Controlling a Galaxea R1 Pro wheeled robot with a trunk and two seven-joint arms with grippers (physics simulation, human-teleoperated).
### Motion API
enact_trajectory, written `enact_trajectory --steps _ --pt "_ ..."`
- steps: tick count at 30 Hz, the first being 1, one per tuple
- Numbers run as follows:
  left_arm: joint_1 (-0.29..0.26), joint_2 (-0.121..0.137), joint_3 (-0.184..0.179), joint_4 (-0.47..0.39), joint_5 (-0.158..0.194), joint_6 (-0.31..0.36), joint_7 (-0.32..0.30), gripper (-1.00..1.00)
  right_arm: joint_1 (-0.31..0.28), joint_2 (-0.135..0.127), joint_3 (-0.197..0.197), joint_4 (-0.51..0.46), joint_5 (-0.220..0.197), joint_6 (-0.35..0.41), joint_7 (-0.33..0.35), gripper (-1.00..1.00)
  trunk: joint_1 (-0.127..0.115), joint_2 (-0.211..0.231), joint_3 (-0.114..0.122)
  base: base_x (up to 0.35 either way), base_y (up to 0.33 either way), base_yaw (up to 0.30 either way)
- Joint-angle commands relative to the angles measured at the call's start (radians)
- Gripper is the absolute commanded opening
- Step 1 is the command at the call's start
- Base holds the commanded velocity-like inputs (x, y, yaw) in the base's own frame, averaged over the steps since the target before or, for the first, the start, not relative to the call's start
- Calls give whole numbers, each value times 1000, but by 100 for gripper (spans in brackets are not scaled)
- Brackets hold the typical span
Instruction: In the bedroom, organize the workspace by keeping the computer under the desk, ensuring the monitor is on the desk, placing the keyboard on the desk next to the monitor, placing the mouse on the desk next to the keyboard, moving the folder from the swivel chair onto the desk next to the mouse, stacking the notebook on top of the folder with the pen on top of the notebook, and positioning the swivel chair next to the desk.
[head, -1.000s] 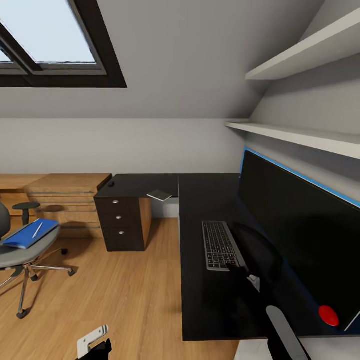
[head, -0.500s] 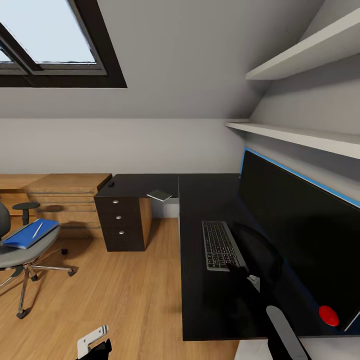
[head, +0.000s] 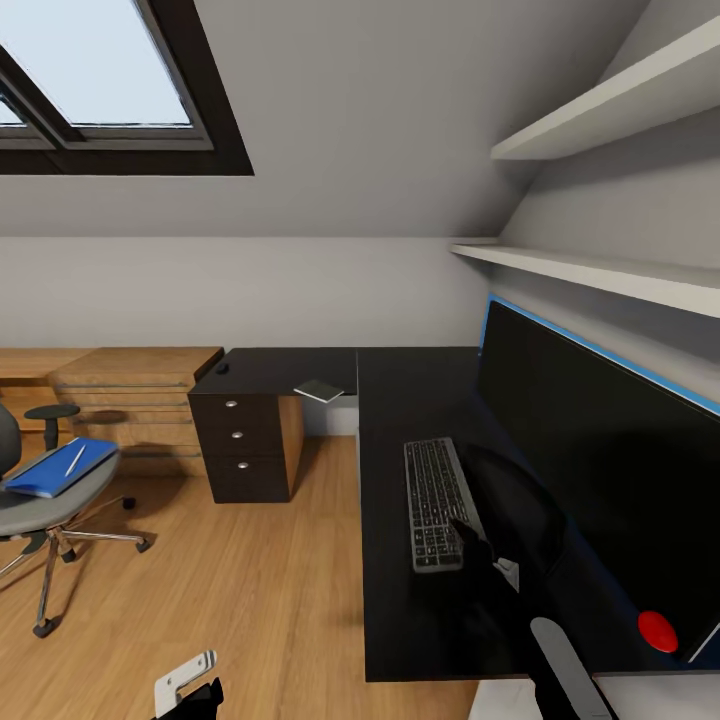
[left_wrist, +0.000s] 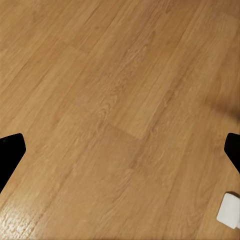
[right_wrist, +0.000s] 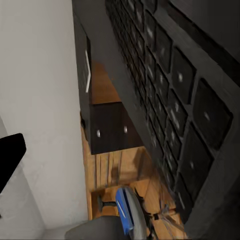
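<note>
The black keyboard (head: 433, 503) lies flat on the glossy black desk (head: 400, 395) in front of the wide monitor (head: 600, 470). My right gripper (head: 468, 535) hovers open at its near right corner; the keys (right_wrist: 170, 90) show close beside one finger (right_wrist: 10, 157). The small mouse (head: 222, 368) and the grey notebook (head: 320, 390) rest on the desk's far wing. The blue folder (head: 58, 467) with the pen (head: 75, 459) on it lies on the swivel chair (head: 45, 515), far left. My left gripper (head: 190, 695) hangs open over the floor (left_wrist: 120, 100). The computer is out of view.
A dark drawer unit (head: 245, 440) stands under the desk's left wing, with a light-wood chest (head: 135, 400) beside it. Two shelves (head: 600, 270) run above the monitor. Wood floor (head: 230, 590) stretches between the chair and the desk.
The keyboard's near end has swung left and toward me, and it now lies straighter. My right gripper has drawn back slightly. The left arm is still.
</note>
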Motion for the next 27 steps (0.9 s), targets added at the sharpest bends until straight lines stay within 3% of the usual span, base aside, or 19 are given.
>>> enact_trajectory --steps 1,17,27 --pt "0 0 0 -2 6 4 5 100 -1 1 -4 0 -4 7 2 100 0 -1 -1 0 0 0" --pt "0 0 0 -1 6 4 5 100 -1 1 -5 0 -5 7 4 100 0 -1 -1 0 -4 0" --pt "0 1 0 14 5 4 4 100 -1 1 -4 0 -5 7 6 100 0 -1 -1 0 -131 0"
